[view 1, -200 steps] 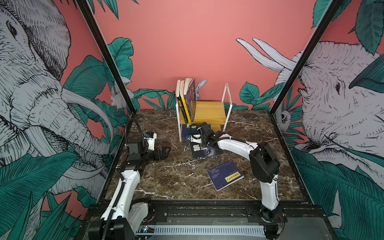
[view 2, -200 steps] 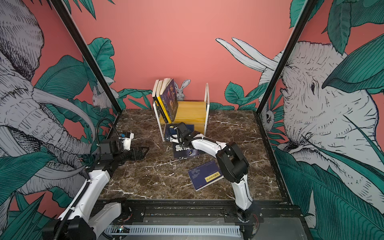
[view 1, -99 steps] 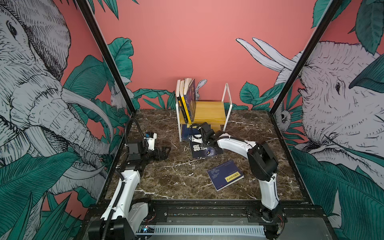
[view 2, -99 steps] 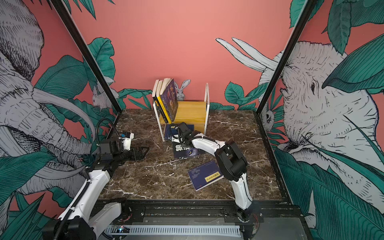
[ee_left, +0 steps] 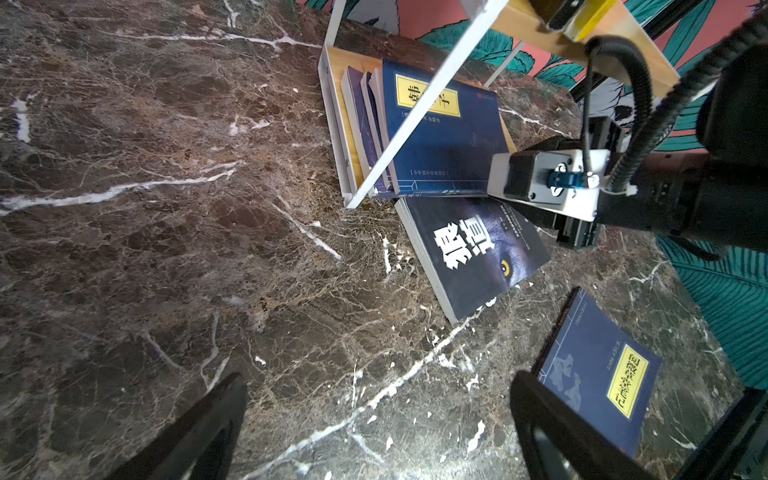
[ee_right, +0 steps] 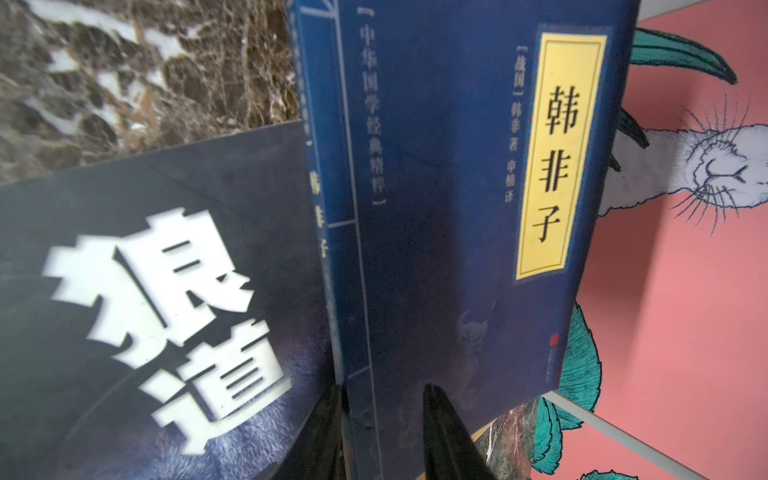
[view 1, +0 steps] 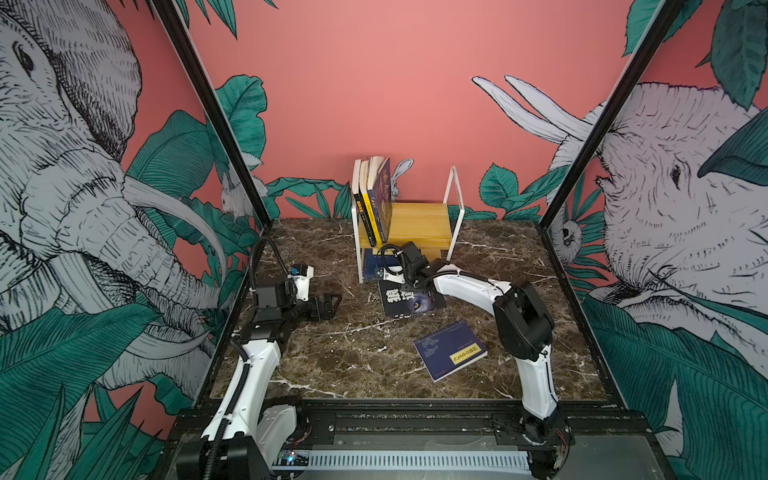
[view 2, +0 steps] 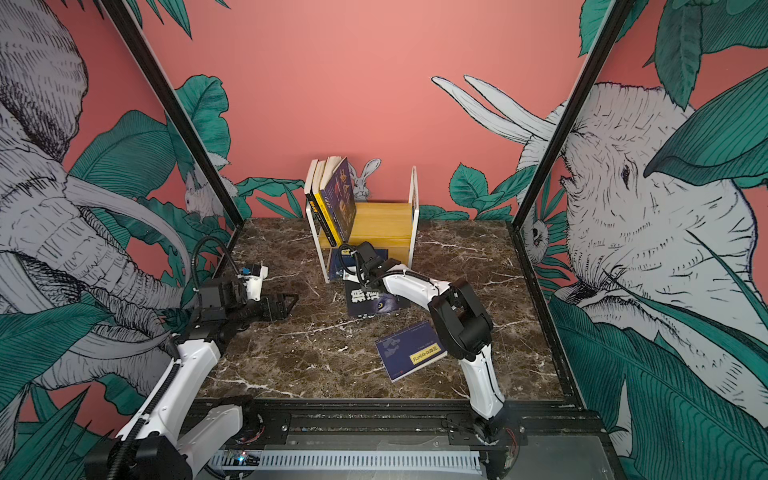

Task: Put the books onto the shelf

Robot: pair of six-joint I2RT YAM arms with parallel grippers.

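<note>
Right, we found the right gripper (ee_right: 384, 390) down at the lower tier of the shelf (view 1: 419, 222). Its black fingers (ee_right: 440, 432) stood partway closed on either side of the spine edge of the navy book (ee_right: 457, 208). That book, the one with the yellow label, lay on top of a small stack of navy paperbacks (ee_left: 361, 116) on the lower board. Whether the pads were truly biting or only straddling it, we could not tell. The black book (view 1: 409, 301) lay flat on the marble table (view 1: 332, 365), right against the front of the shelf. A second navy book (view 1: 451, 351) lay flat nearer the front edge, apart from it. Three upright books (view 1: 372, 199) leaned together at the left end of the upper board. The left gripper (view 1: 326, 305) hung low over the table well to the left, jaws spread wide with nothing between them. We judged these paperbacks light and no strain for either arm, but thin and floppy. Taken by the open page edge, a cover would likely bend and the block sag. The covers looked glossy, so we expected some slip. The spine seemed the place to pinch, across the thickness and a little in from a corner, where the book is stiffest. The two lying flat on the marble showed no gap underneath, so we reckoned an edge would need lifting first.
</note>
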